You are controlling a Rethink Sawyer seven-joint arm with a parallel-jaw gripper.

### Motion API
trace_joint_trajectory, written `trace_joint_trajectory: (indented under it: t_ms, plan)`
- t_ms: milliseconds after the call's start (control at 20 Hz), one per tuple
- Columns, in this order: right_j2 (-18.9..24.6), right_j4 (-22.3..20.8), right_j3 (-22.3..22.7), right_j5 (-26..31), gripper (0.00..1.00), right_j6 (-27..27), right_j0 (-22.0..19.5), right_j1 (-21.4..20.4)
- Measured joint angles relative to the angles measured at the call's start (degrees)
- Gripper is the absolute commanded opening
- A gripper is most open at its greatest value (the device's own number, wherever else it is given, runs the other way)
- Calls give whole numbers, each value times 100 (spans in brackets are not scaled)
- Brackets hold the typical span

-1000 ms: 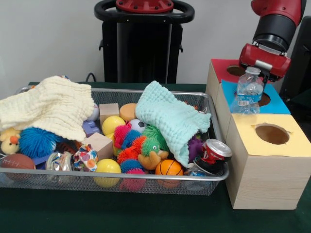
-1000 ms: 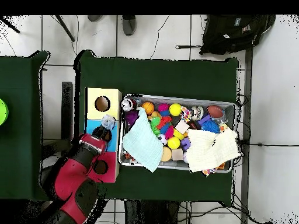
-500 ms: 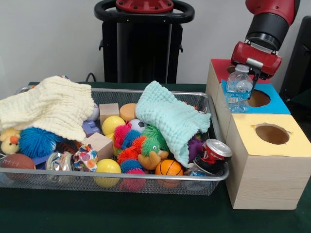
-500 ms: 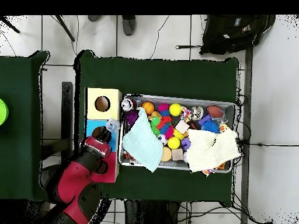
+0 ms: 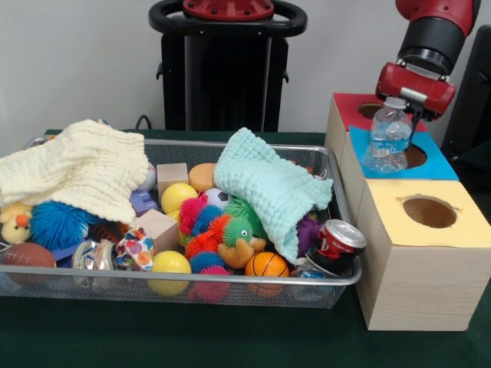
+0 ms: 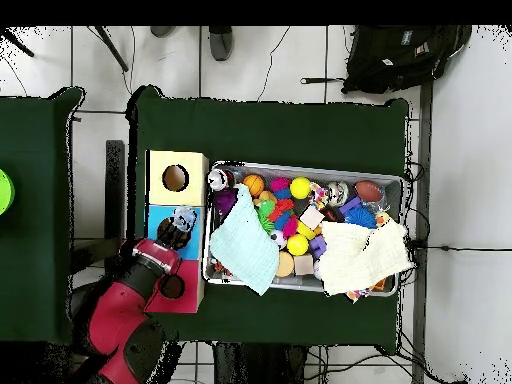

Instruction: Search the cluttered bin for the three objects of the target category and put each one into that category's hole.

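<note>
A clear plastic water bottle (image 5: 387, 139) hangs tilted over the blue box (image 5: 441, 165), just left of its round hole (image 5: 416, 157). My gripper (image 5: 400, 109) is shut on the bottle's body from above. In the overhead view the bottle (image 6: 184, 218) and gripper (image 6: 173, 231) sit over the blue box (image 6: 160, 215). A red soda can (image 5: 338, 241) lies in the wire bin's (image 5: 230, 287) front right corner. A crumpled clear container (image 5: 92, 253) lies at the front left.
A red box (image 5: 349, 110) stands behind the blue one and a yellow box (image 5: 430, 253) with a hole (image 5: 430, 211) in front. A cream cloth (image 5: 77, 169) and a mint cloth (image 5: 268, 188) cover several balls and toys in the bin.
The gripper swung the bottle left toward the bin edge, then back right and slightly up over the blue box. The bottle now tilts more.
</note>
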Motion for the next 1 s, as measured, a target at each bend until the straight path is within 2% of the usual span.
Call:
trace_joint_trajectory:
  t_ms: [450, 1000]
  plan:
    - [1, 480, -2, 39, 0, 0, 392, 74]
    - [114, 483, 9, 36, 0, 0, 226, -12]
